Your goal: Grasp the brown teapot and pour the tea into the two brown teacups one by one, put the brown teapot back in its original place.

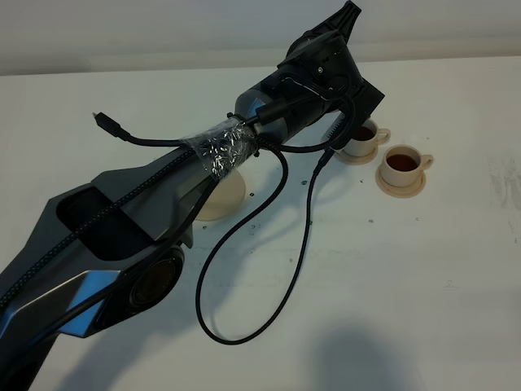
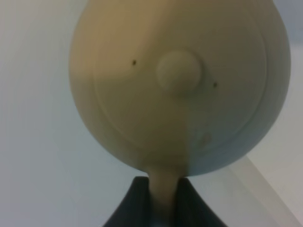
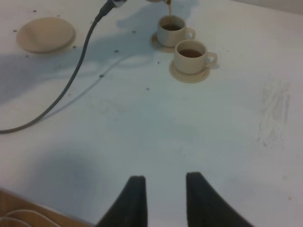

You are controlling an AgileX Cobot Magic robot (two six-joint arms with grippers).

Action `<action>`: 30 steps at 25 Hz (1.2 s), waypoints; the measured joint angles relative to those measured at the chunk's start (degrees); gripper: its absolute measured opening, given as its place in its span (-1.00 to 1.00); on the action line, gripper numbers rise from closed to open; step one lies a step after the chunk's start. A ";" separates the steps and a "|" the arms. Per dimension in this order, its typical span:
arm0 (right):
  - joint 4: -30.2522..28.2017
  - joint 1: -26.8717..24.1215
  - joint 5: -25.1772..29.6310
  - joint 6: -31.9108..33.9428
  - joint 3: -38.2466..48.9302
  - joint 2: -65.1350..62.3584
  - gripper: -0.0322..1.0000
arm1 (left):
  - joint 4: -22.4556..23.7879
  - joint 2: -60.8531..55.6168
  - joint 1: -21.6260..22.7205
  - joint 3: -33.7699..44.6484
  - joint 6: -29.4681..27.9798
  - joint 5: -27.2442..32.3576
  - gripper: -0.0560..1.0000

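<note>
The brown teapot point(image 2: 180, 90) fills the left wrist view, lid knob toward the camera. My left gripper point(image 2: 163, 201) is shut on its loop handle. In the high view my left arm point(image 1: 317, 81) reaches over the two brown teacups and hides the teapot. A thin stream of tea point(image 3: 168, 7) falls into the farther teacup point(image 3: 171, 28) point(image 1: 362, 134). The nearer teacup point(image 3: 191, 54) point(image 1: 404, 163) holds dark tea on its small saucer. The wide saucer, the original place point(image 1: 224, 195) point(image 3: 46, 34), lies bare. My right gripper point(image 3: 163, 189) is open and empty, low over the table.
A black cable point(image 1: 301, 236) loops from the left arm down across the white table point(image 1: 391, 277), and also trails across the right wrist view. The table's wooden edge point(image 3: 28, 208) shows beside the right gripper.
</note>
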 joint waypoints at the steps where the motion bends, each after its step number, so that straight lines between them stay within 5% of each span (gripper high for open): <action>1: 0.00 0.00 0.00 0.00 0.00 0.00 -0.52 | 0.00 0.00 0.00 0.00 0.00 0.00 -0.74; 30: 0.00 0.00 0.07 0.00 0.00 0.00 -0.52 | -0.01 0.00 0.00 0.00 -2.54 0.04 -0.74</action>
